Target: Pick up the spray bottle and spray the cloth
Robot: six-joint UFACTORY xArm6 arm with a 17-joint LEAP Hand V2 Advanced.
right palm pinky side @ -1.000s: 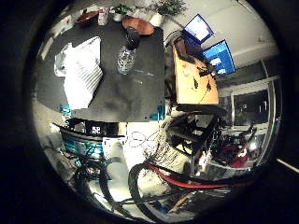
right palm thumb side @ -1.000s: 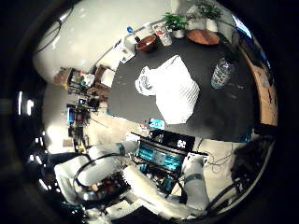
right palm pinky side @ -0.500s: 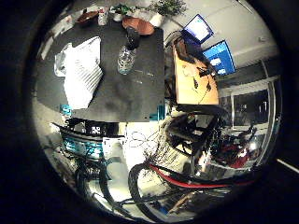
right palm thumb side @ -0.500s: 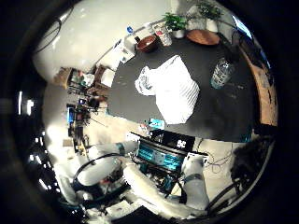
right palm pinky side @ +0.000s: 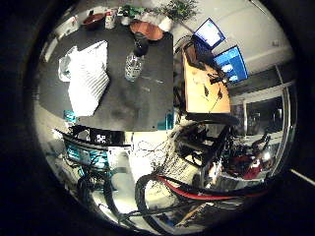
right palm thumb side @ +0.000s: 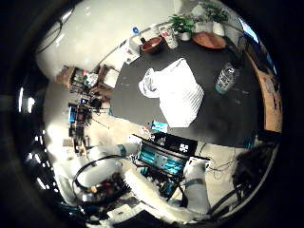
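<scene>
A clear spray bottle (right palm pinky side: 134, 61) with a dark head stands upright on the black table (right palm pinky side: 133, 105). A crumpled white cloth (right palm thumb side: 176, 92) lies flat on the same table, a short way from the bottle. Both look small, so my right hand is high above the table and well away from them. No part of the hand itself shows. The white arm (right palm thumb side: 190, 190) runs below the table's near edge.
At the table's far end stand a brown bowl (right palm thumb side: 153, 45), a can (right palm thumb side: 168, 35), potted plants (right palm thumb side: 182, 24) and a brown dish (right palm thumb side: 209, 40). A wooden desk (right palm pinky side: 204, 86) with blue-lit monitors (right palm pinky side: 219, 49) stands beside the table. Equipment racks (right palm thumb side: 164, 154) crowd the near edge.
</scene>
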